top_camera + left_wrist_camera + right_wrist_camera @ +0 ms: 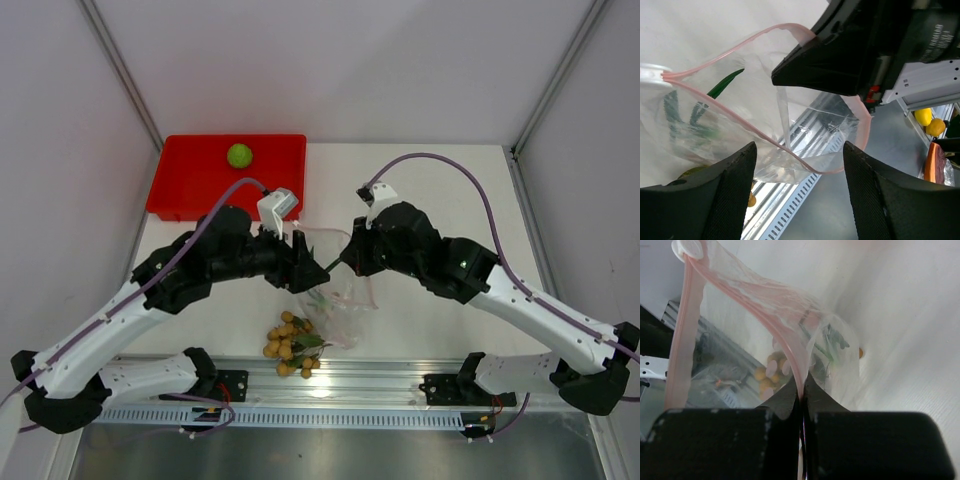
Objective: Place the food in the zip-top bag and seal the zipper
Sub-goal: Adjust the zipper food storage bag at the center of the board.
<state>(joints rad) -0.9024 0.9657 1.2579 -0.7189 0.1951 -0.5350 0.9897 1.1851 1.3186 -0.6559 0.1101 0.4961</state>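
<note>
Bag work, seen from above: my left gripper (308, 272) and right gripper (347, 262) face each other across the zip-top bag (345, 305). The lime-green fruit (239, 155) sits in the red tray (180, 200) behind the left arm, and the tan fruit bunch (290, 345) lies on the table (450, 190) just in front of the bag, both nearer my left arm. Left wrist: jaws apart and holding nothing, the zipper (740, 121) slanting across the gap between them, the mouth gaping, the leaf sprig (725, 84) apparently inside. Right wrist: jaws pinched on the bag's far lip, the bunch visible through the film. I judge the left arm the one to fetch next.
</note>
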